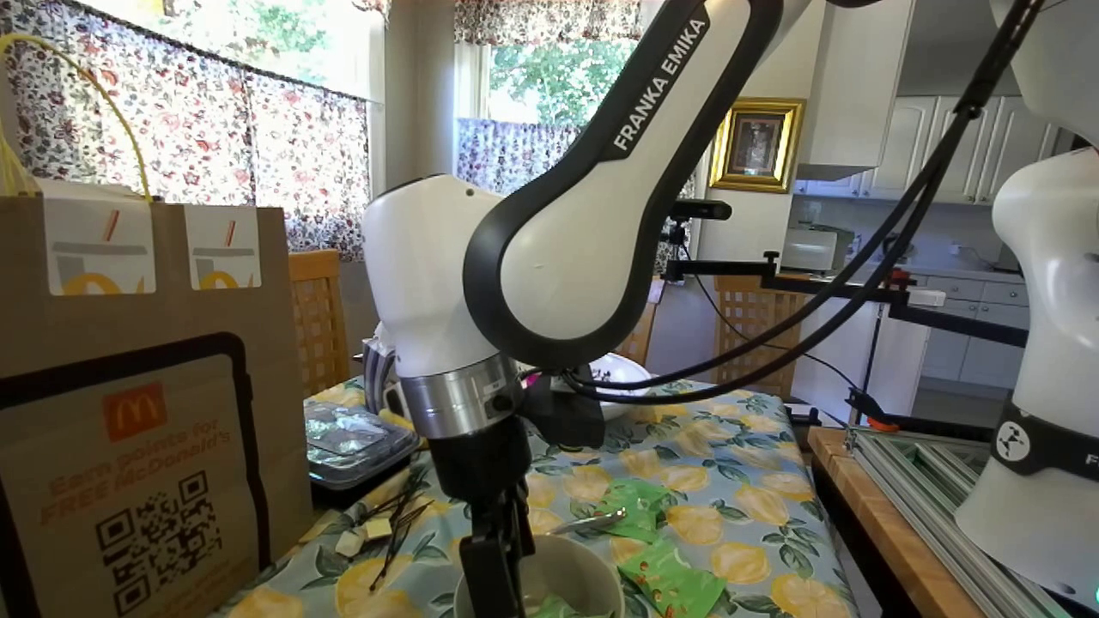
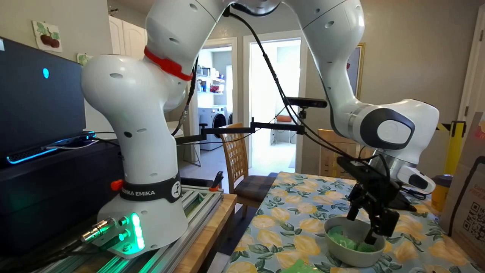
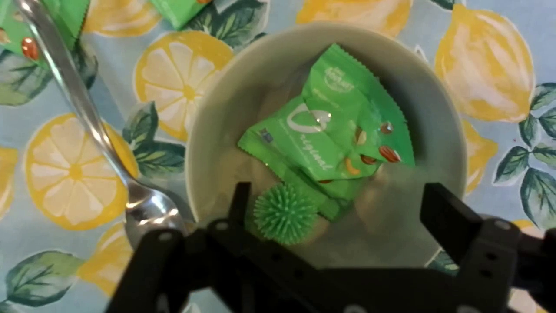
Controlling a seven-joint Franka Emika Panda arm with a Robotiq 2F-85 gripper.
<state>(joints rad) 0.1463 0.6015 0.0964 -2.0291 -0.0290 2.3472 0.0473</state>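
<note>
Closest to us, in the wrist view, the gripper [image 3: 339, 193] is at the bowl [image 3: 438, 130] with its fingers wide apart — above the rim or dipping inside, we cannot tell. In the bowl we see a green snack packet [image 3: 334, 126] and, right beside it, a green spiky ball [image 3: 285, 213] near one fingertip. A spoon [image 3: 89, 115] lies outside, just beside the bowl, and two more packets [image 1: 674, 579] sit near on the lemon-print tablecloth [image 2: 280, 227]. Farther along we make out two pale blocks [image 1: 378, 529], a large paper bag [image 1: 172, 369], a clear-lidded container [image 1: 352, 438] and a white dish [image 1: 628, 396]. Beyond the table stand wooden chairs [image 2: 235, 151] — and behind, we find flowered curtains [image 1: 300, 146] at the windows.
</note>
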